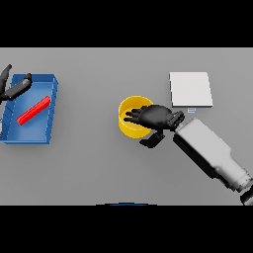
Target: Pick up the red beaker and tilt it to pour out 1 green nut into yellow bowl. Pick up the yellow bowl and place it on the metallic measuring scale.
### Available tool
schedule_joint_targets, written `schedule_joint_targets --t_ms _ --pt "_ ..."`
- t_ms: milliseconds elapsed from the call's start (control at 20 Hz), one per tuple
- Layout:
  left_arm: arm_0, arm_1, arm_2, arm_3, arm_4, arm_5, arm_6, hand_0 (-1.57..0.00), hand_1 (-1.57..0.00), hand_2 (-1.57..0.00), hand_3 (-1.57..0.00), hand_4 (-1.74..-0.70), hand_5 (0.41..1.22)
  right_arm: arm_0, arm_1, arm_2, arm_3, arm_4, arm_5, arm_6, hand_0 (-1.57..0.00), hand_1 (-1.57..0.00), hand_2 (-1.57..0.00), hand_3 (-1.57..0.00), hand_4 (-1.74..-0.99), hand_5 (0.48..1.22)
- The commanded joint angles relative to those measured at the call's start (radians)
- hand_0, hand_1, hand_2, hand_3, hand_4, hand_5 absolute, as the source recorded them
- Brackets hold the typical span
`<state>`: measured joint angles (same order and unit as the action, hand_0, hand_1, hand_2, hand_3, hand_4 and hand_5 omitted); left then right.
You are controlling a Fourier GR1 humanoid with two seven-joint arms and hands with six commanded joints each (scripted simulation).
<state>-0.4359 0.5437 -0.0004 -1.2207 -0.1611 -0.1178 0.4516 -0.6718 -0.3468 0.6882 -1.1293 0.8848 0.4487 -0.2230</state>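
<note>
Two hands in play, and the action is all on the right — the right hand [154, 117] sits over the yellow bowl [129, 123], fingers spread across its rim and the thumb dropped outside the near wall, not yet clamped on anything. The bowl stands on the bench [99, 163] mid-scene, with the metallic measuring scale [190, 89] near it on the robot's right, a pale square plate. The step in hand looks like the bowl pickup. To do it well, I'd want fingers inside the rim and the thumb outside, pinching the wall firmly, then a level lift — no tipping, or whatever is inside rolls out. Whether a green nut lies in the bowl, I cannot tell; the hand covers most of it. A short carry follows, setting down square on the plate, not on its edge.

Over at the far left, the left hand [14, 88] rests relaxed and apart at the corner of a blue tray [49, 84], where the red beaker [33, 109] lies slantwise.

Labels? None readable — only a tiny pale mark [191, 109] below the scale.
</note>
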Motion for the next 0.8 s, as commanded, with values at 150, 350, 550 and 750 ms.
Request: schedule_joint_targets --t_ms 150,350,550,750 --pt "-0.014 -0.002 0.0 0.001 0.001 0.0 0.004 0.0 0.0 0.0 0.0 -0.79 0.711 -0.003 0.016 0.005 0.003 0.004 -0.003 0.01 -0.19 -0.18 -0.19 -0.21 -1.309 0.891" --pt "-0.016 -0.003 0.0 -0.001 0.004 -0.003 -0.002 0.0 0.0 0.0 0.0 -0.79 0.707 -0.007 0.007 0.003 0.01 -0.007 -0.009 -0.038 -1.0 -0.97 -0.95 -0.79 -1.54 1.086" --pt "-0.028 0.005 0.0 0.02 -0.006 -0.006 -0.002 0.0 0.0 0.0 0.0 -0.78 0.711 -0.008 -0.012 0.0 -0.01 -0.018 0.032 -0.035 -1.34 -1.33 -1.25 -1.07 -1.658 1.166" --pt "-0.028 -0.002 -0.002 0.002 0.001 -0.004 0.003 0.0 0.0 0.0 0.0 -0.79 0.707 -0.006 -0.015 -0.002 -0.031 -0.029 0.053 -0.008 -1.48 -1.47 -1.35 -1.19 -1.707 1.198"
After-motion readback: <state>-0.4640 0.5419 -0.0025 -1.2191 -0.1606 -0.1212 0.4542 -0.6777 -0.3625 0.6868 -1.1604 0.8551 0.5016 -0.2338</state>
